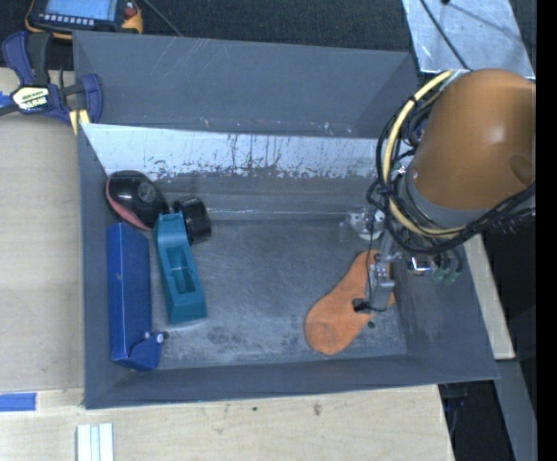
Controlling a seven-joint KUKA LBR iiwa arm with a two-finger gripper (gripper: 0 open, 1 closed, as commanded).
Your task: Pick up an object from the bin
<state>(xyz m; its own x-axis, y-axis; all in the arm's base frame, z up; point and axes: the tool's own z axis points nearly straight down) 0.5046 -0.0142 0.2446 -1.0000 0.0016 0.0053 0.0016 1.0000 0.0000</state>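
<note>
- One flat orange thing (339, 317), oval and tapering like a shoe sole, is lying on the floor of the bin (259, 286) towards its near right corner. I am taking it as the task's thing, since nothing else is close to the claw.
- Its long axis is running on a slant, from its broad end at the lower left up to its narrow end at the upper right.
- One claw (379, 279) is hanging right over that narrow upper end, so the bulk of the orange thing is lying down and to the left of it.
- Whether the claw is spread, pressed together or pinching anything, I cannot tell; the view is not showing it plainly.
- The coming move is probably turning on this offset: a grip here would be taking the orange thing by its tip, with most of its length trailing away to the lower left.
- Four other things are sitting well apart from the claw, along the bin's left side:
  - one long dark blue bar (129, 294) against the left wall;
  - one lighter blue block (179, 275) just beside it;
  - one rounded black and red thing (130, 198) in the far left corner;
  - one small black thing (195, 219) next to the block's far end.
- Five things are lying in the bin altogether.
</note>
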